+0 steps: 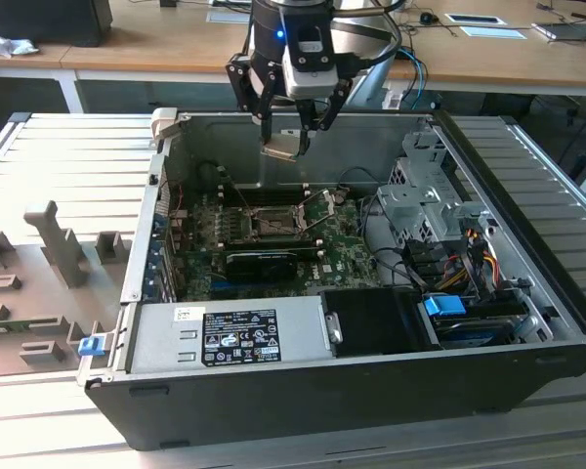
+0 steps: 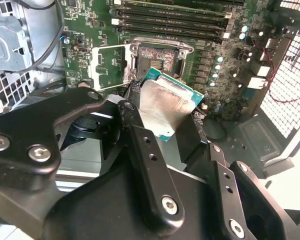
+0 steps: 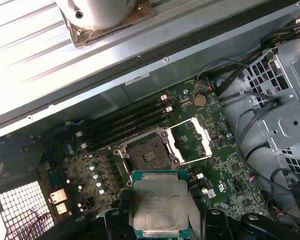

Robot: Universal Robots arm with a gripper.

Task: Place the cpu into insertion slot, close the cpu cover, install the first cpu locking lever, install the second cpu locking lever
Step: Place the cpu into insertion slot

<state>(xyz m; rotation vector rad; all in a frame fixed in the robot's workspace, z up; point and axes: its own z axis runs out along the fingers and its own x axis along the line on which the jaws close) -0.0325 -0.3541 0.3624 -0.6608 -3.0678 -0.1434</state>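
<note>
Holding: my gripper (image 1: 286, 140) was clamped on the cpu (image 3: 160, 205), above the insertion slot (image 3: 146, 155).
Risk: I judged a tilted descent could bend pins.
Hinge: the cpu cover (image 3: 192, 140) stood open.

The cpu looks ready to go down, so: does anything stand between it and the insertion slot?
Nothing visible does. The gripper holds the cpu above the bare insertion slot, and the cpu cover is flipped open beside it.

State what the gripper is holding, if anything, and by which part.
The gripper holds the small square silvery-grey cpu, pinched between its fingers by two opposite edges.
</note>
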